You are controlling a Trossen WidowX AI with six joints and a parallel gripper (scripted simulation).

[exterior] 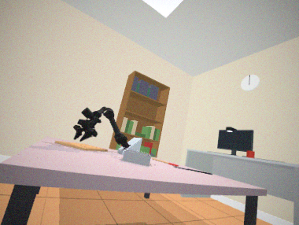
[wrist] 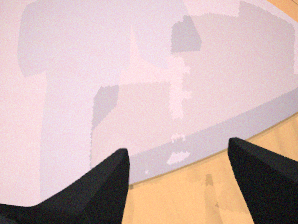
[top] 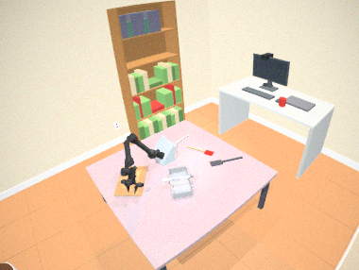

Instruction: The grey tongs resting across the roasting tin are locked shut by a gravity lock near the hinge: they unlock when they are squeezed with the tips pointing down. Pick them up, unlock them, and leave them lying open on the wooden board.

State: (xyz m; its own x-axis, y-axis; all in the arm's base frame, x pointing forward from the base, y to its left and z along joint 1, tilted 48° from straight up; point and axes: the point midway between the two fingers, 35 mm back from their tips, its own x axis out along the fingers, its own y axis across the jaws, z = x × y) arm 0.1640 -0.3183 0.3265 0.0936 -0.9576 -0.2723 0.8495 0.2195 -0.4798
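Observation:
The grey tongs [top: 176, 179] lie across the grey roasting tin [top: 185, 194] [exterior: 136, 158] near the middle of the pink table [top: 213, 189]. The wooden board [top: 121, 190] [exterior: 80, 146] lies at the table's left side. My gripper [top: 132, 186] [exterior: 83, 137] [wrist: 178, 151] hangs over the board with its fingers pointing down, well to the left of the tin. It is open, and nothing is between the fingers. The wrist view shows only the two dark fingers, pink table top and an orange strip below; the tongs are out of that view.
The arm's white base block [top: 166, 150] stands behind the tin. A red-ended utensil [top: 201, 150], a dark spatula [top: 227, 160] and a white utensil [top: 179, 140] lie on the table's right part. A bookshelf [top: 148, 66] and a white desk [top: 276, 106] stand beyond the table.

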